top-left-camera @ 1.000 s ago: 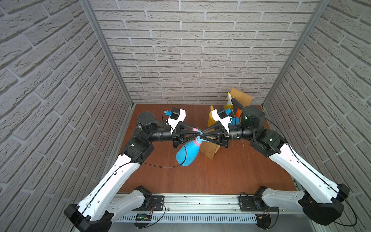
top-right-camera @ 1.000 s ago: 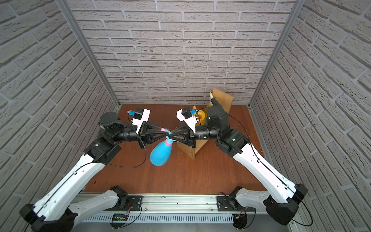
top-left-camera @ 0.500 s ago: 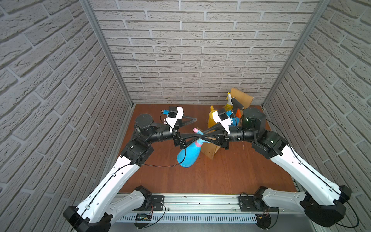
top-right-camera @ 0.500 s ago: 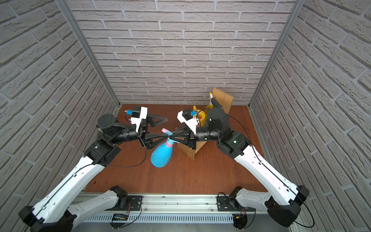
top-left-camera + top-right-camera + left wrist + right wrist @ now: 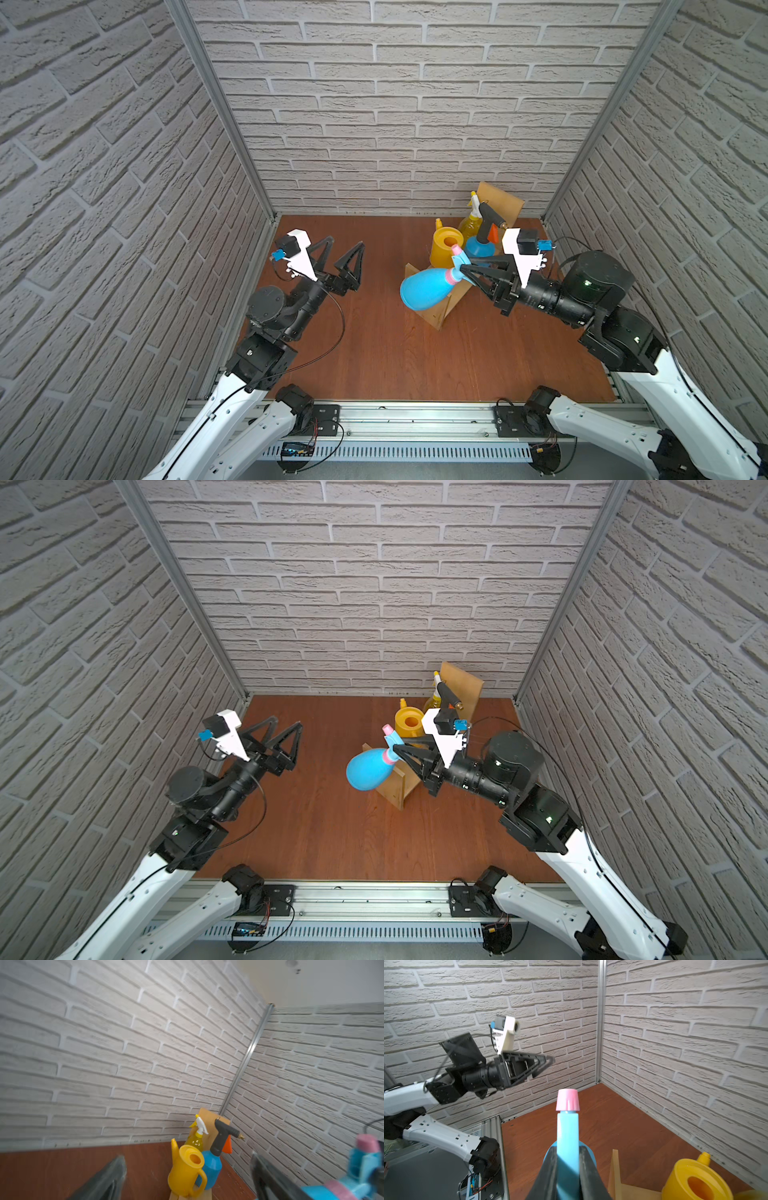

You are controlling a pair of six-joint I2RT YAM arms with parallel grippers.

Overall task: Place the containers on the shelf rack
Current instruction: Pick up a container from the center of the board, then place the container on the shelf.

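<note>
Left gripper just letting go: jaws now spreading wide, empty, backing well clear. Right gripper alone clamping light-blue spray bottle at neck, hanging it tilted by near end of shelf rack. Handover looking done; placing beside watering can remaining.

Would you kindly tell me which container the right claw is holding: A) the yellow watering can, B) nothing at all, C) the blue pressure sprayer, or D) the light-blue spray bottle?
D: the right claw is shut on the head of the light-blue spray bottle, as both top views and the right wrist view show.
</note>
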